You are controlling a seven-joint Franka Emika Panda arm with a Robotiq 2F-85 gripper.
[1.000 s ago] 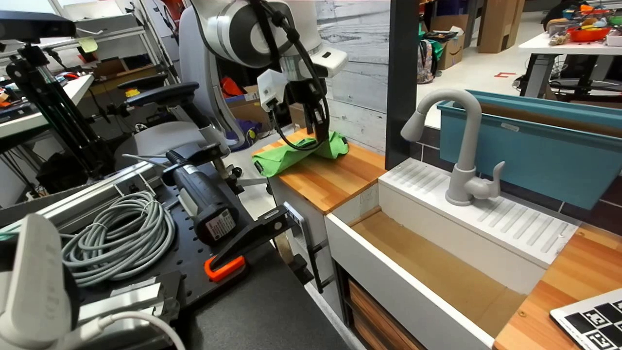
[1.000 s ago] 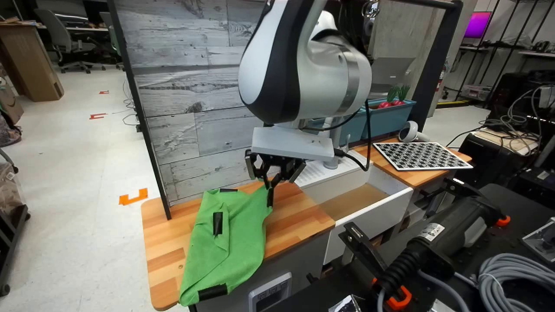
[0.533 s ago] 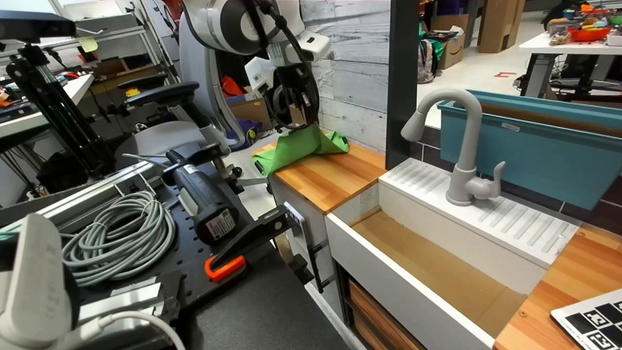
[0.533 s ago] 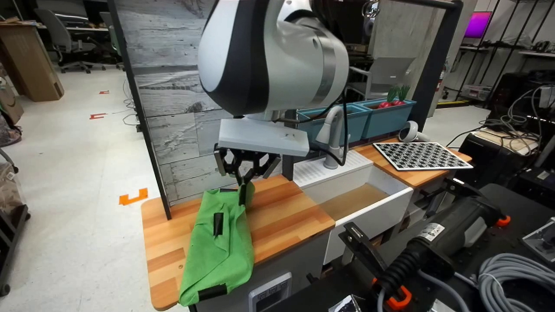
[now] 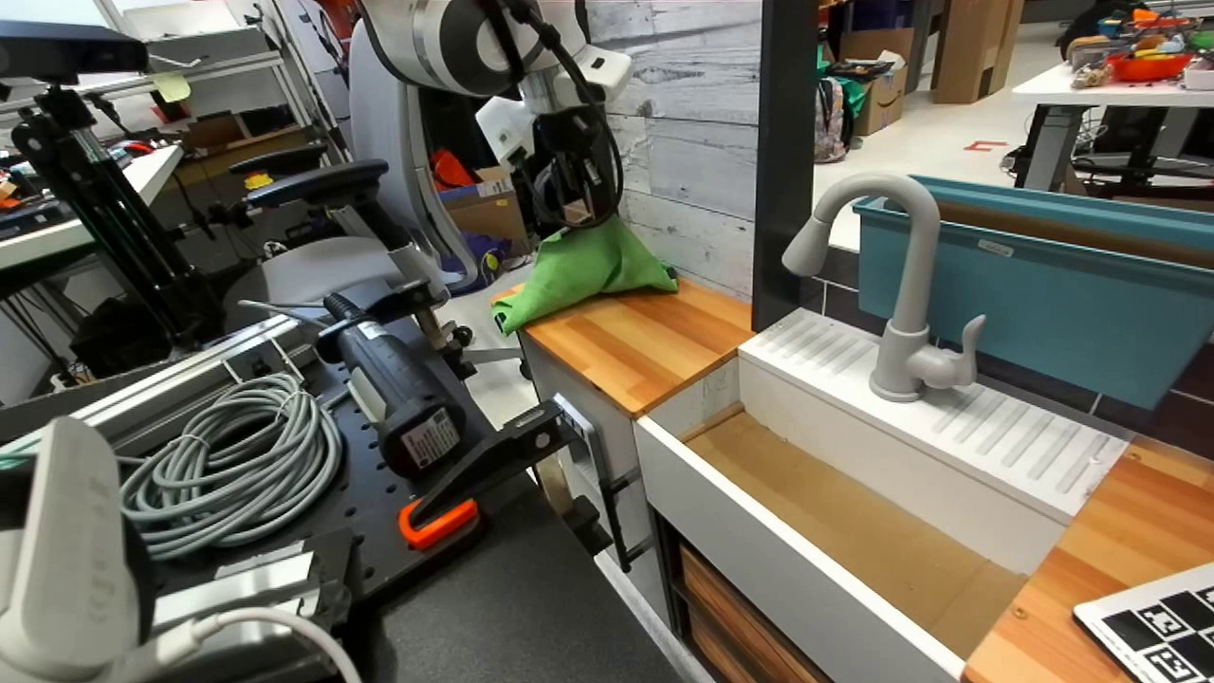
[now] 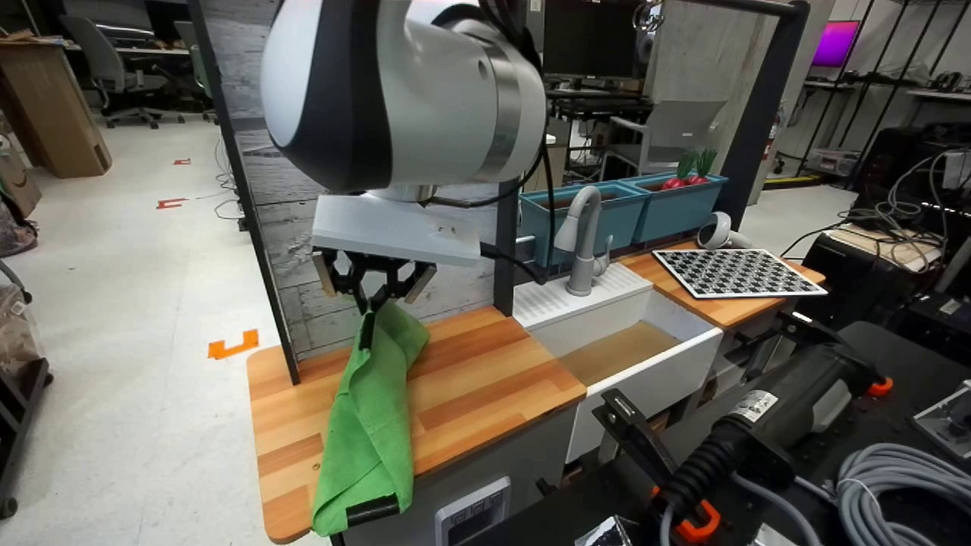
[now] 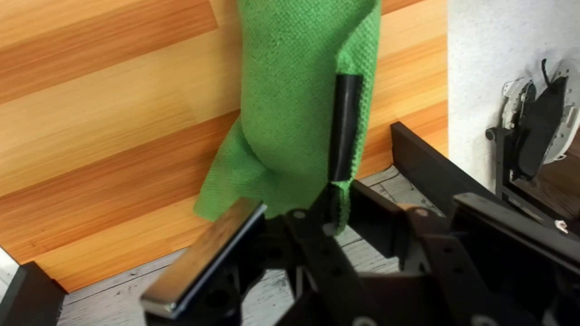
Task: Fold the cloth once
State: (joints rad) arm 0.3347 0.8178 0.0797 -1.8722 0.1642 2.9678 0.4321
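Note:
The bright green cloth (image 6: 375, 432) lies on the left wooden counter, with its near end at the counter's front edge. It also shows in an exterior view (image 5: 588, 270) and in the wrist view (image 7: 290, 99). Black strips sit on parts of its edges. My gripper (image 6: 366, 330) is shut on one edge of the cloth and holds it raised above the counter, so the cloth slopes up like a tent. In the wrist view the fingertips (image 7: 340, 194) pinch the edge beside a black strip (image 7: 345, 129). A far corner of the cloth still lies on the counter.
The wooden counter (image 6: 485, 387) borders a sink basin (image 6: 622, 353) with a grey faucet (image 6: 584, 243). A grey plank wall (image 5: 697, 161) stands behind the counter. A checkered board (image 6: 736, 273) lies on the far counter. A black tool (image 5: 394, 394) lies on the dark cart.
My gripper has moved over the cloth and upward, carrying the held edge with it. The cloth has gone from mostly flat to raised and doubled over, and its middle black strip is now covered.

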